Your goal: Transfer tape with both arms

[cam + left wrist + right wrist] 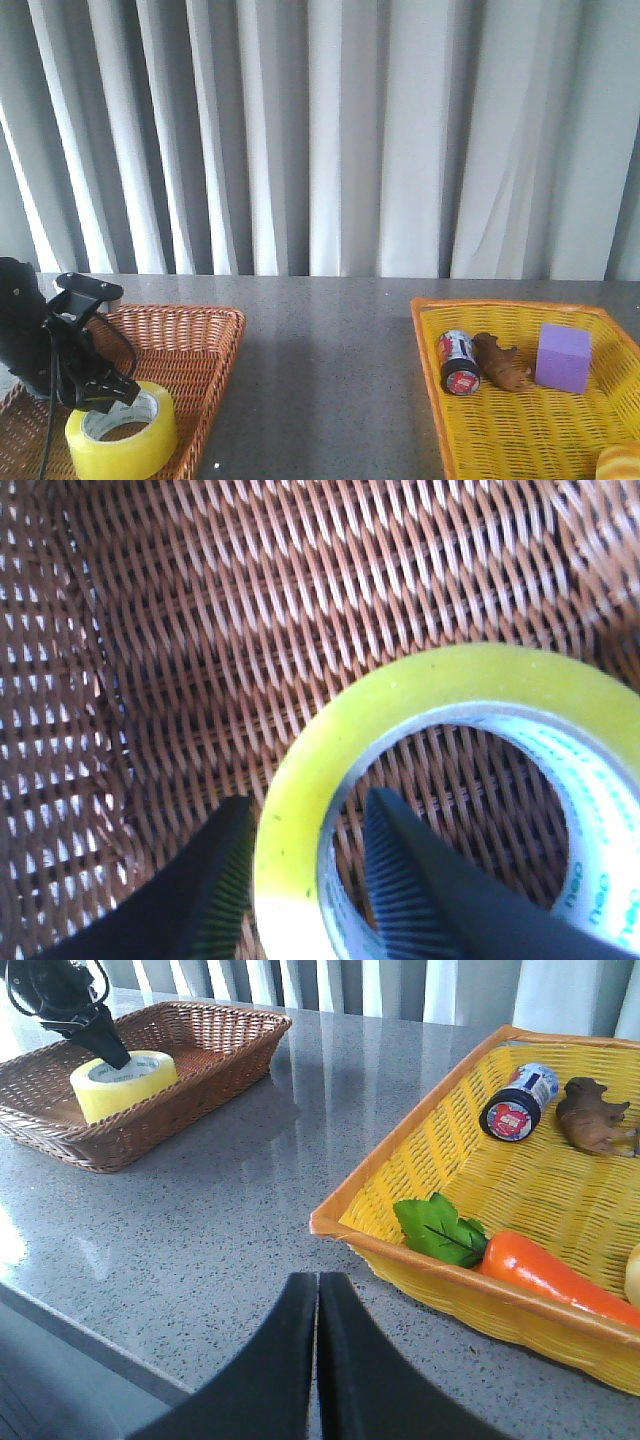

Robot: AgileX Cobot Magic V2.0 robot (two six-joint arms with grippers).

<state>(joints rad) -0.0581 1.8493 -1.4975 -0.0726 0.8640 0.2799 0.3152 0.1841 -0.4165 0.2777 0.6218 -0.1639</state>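
A: Where is the tape (122,434) found relative to the jaws?

B: It is seen lying flat in the near part of the brown wicker basket (205,345) on the left. The left gripper (300,870) is lowered onto it, jaws spread, with one finger (215,880) outside the roll's wall and the other inside the core; whether the wall is actually touched cannot be told.

A: And the right gripper (317,1360)?

B: Its jaws are pressed together with nothing between them, held over the near edge of the grey speckled surface (200,1230), well apart from the tape.

A: What else is noted, moving farther out?

B: On the right, a yellow basket (500,430) is seen. An orange carrot (550,1275) with green leaves lies nearest in it; farther back, a small red-black-white can (458,361), a brown toy animal (500,362) just beside it, and a purple block (563,357). Grey pleated curtains (330,130) hang at the far side.

A: How is the tape described?

B: A wide roll of translucent yellow, with a white inner core carrying green print.
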